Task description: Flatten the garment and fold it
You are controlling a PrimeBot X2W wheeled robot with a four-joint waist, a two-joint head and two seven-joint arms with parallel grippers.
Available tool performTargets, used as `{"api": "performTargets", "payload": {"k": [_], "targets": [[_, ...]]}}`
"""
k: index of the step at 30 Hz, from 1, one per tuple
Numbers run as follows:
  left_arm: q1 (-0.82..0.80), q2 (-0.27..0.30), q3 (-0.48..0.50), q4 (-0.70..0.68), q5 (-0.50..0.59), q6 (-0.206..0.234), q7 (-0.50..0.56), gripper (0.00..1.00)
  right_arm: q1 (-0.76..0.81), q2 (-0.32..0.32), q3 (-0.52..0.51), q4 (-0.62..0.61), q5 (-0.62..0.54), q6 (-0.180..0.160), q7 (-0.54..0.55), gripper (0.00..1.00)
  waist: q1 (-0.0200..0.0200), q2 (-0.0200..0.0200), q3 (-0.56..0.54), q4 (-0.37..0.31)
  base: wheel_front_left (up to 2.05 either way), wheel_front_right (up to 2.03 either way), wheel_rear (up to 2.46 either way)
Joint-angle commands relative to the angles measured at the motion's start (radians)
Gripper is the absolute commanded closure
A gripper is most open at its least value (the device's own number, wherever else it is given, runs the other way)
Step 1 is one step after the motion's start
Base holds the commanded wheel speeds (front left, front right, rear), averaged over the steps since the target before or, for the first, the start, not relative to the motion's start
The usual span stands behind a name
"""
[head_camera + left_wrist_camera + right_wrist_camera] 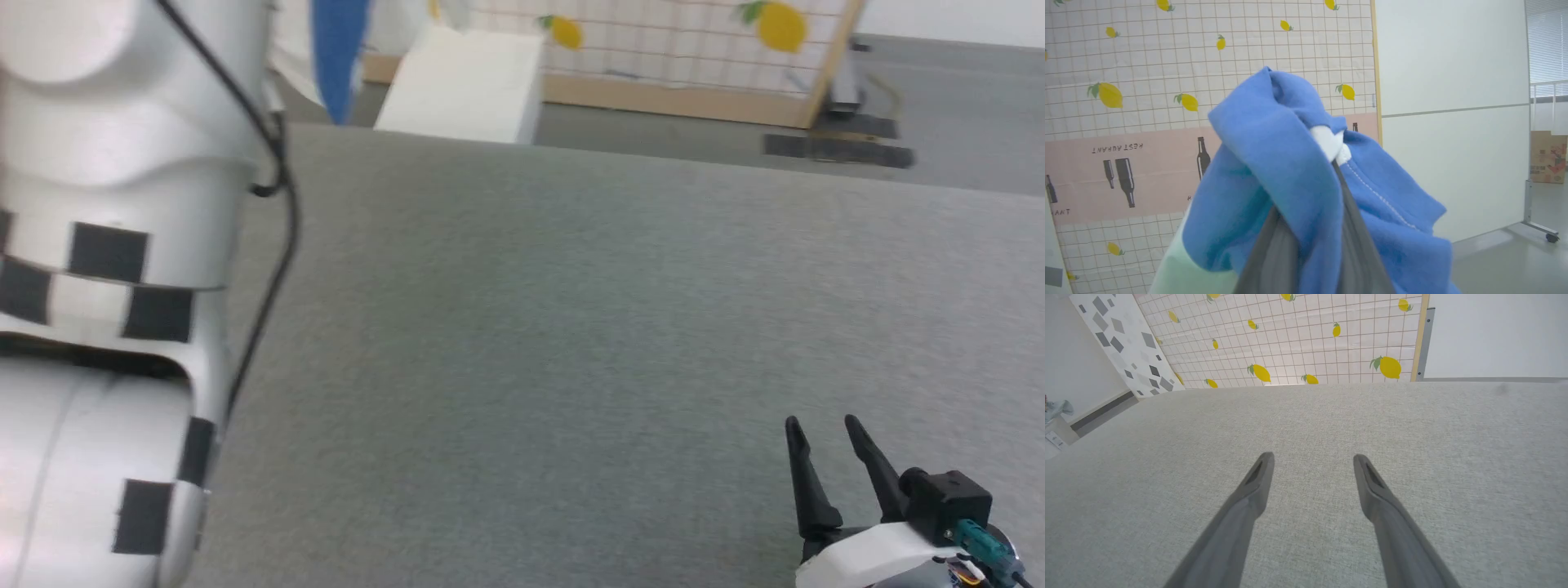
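Over the grey bench [522, 327] the right fingers [1249, 498] stand wide apart, holding nothing; the left fingers [1355, 245] are closed tight on blue cloth of the shirt [1265, 163].

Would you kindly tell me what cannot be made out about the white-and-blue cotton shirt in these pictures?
Head view: most of the soft white-and-blue cotton shirt; the top edge cuts it off, leaving a blue strip beside the pale left forearm.
Left wrist view: the left gripper's fingertips and exact hold; bunched blue cloth covers them.
Both views: the shirt's overall shape and hang; too little shows.
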Motion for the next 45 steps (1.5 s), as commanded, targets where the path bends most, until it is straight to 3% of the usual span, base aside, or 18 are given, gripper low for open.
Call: {"api": "performTargets", "payload": {"k": [1, 12, 17, 19, 26, 27, 28, 29, 35, 39, 43, 44, 45], "targets": [[0.003, -0.015, -0.014, -0.004, -0.017, -0.006, 0.0, 1.0, -0.014, 0.0, -0.004, 0.004, 0.004, -0.002, -0.01, 0.0, 0.0, -0.0001, -0.045, -0.097, 0.0, 0.0, 0.0], [0.274, -0.09, -0.2, 0.013, -0.18, -0.007, -0.016, 1.0, -0.031, 0.0, -0.048, 0.015, -0.015, -0.002, -0.018, 0.0, 0.0, -0.0001, -0.014, -0.181, 0.0, 0.0, 0.0], [0.45, -0.094, -0.342, 0.067, -0.237, -0.007, 0.078, 1.0, -0.033, 0.0, -0.04, 0.009, -0.021, -0.002, -0.012, 0.0, 0.0, -0.0001, 0.001, -0.2, 0.0, 0.0, 0.0], [0.582, -0.094, -0.421, 0.111, -0.312, 0.008, 0.15, 1.0, -0.036, 0.0, -0.032, 0.009, -0.017, -0.002, -0.011, 0.0, 0.0, -0.0001, 0.011, -0.209, 0.0, 0.0, 0.0], [0.733, -0.094, -0.552, 0.177, -0.408, 0.064, 0.322, 1.0, -0.036, 0.0, -0.034, 0.013, -0.014, -0.002, -0.012, 0.0, 0.0, -0.0001, 0.017, -0.2, 0.0, 0.0, 0.0], [0.737, -0.094, -0.548, 0.173, -0.428, 0.072, 0.326, 0.78, -0.035, 0.0, -0.035, 0.015, -0.014, -0.002, -0.012, 0.0, 0.0, -0.0001, 0.013, -0.196, 0.0, 0.0, 0.0], [0.737, -0.094, -0.538, 0.161, -0.45, 0.082, 0.317, 0.04, -0.034, 0.0, -0.035, 0.017, -0.014, -0.002, -0.012, 0.0, 0.0, -0.0001, 0.009, -0.191, 0.0, 0.0, 0.0], [0.736, -0.094, -0.529, 0.15, -0.467, 0.088, 0.306, 0.0, -0.033, 0.0, -0.036, 0.019, -0.014, -0.002, -0.013, 0.0, 0.0, -0.0001, 0.004, -0.187, 0.0, 0.0, 0.0], [0.727, -0.093, -0.44, 0.077, -0.589, 0.083, 0.266, 0.0, -0.012, 0.0, -0.03, 0.031, -0.009, -0.002, -0.012, 0.0, 0.0, -0.0001, -0.054, -0.158, 0.0, 0.0, 0.0], [0.741, -0.057, -0.344, 0.006, -0.642, 0.072, 0.178, 0.0, 0.009, 0.0, -0.033, 0.032, -0.003, -0.002, -0.009, 0.0, 0.0, -0.0001, -0.099, -0.138, 0.0, 0.0, 0.0], [0.787, 0.004, -0.257, -0.069, -0.65, 0.071, 0.044, 0.0, 0.027, 0.0, -0.041, 0.026, 0.002, -0.002, -0.007, 0.0, 0.0, -0.0001, -0.135, -0.122, 0.0, 0.0, 0.0], [0.841, 0.06, -0.202, -0.133, -0.609, 0.076, -0.107, 0.0, 0.036, 0.0, -0.05, 0.022, 0.006, -0.002, -0.005, 0.0, 0.0, -0.0001, -0.155, -0.113, 0.0, 0.0, 0.0], [0.864, 0.087, -0.198, -0.151, -0.574, 0.085, -0.158, 0.0, 0.039, 0.0, -0.051, 0.02, 0.007, -0.002, -0.004, 0.0, 0.0, -0.0001, -0.161, -0.111, 0.0, 0.0, 0.0]]}}
